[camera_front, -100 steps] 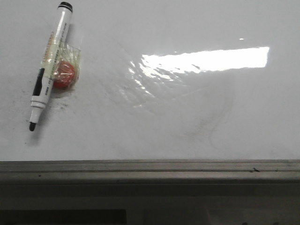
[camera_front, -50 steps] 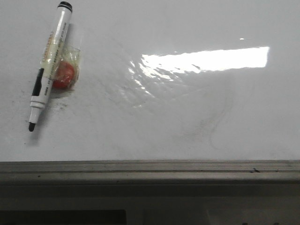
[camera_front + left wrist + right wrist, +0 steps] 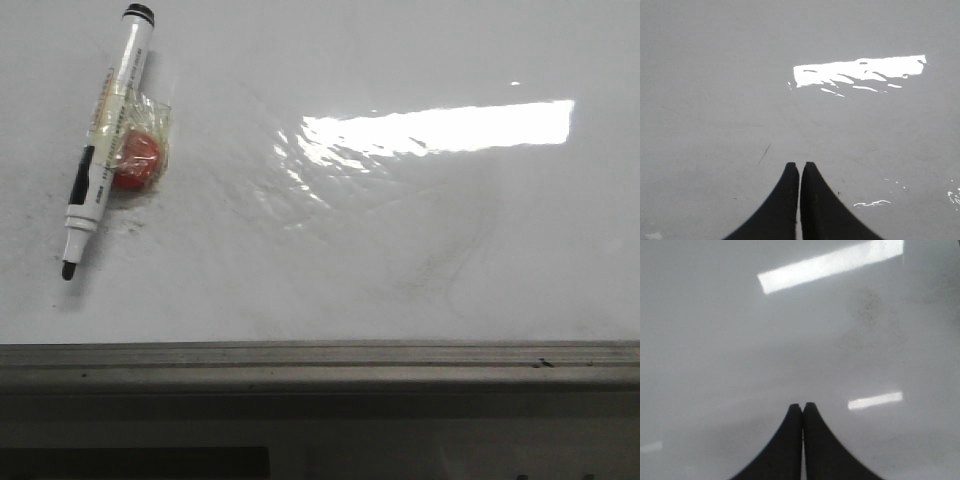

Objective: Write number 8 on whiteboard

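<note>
Nearest you, along the bottom of the front frame, the grey frame edge (image 3: 320, 365) ran across, and above it the whiteboard (image 3: 330, 250) filled everything, bare but for the marker with its red ball, faint grey smudges in the lower right and a bright glare bar in the upper right. No number 8 was on it, so you had the whole task ahead. Your left gripper (image 3: 799, 167) hung over blank board with its two black fingers pressed together, holding nothing; your right gripper (image 3: 802, 407) looked the same, pinched closed on nothing above plain board. Farther off, in the upper left of the front frame, the marker (image 3: 105, 135) lay uncapped, tip toward the lower left, with a red ball (image 3: 137, 160) taped to its barrel, probably as a grip aid. Neither arm showed in the front view, so you were likely parked before reaching for it.
</note>
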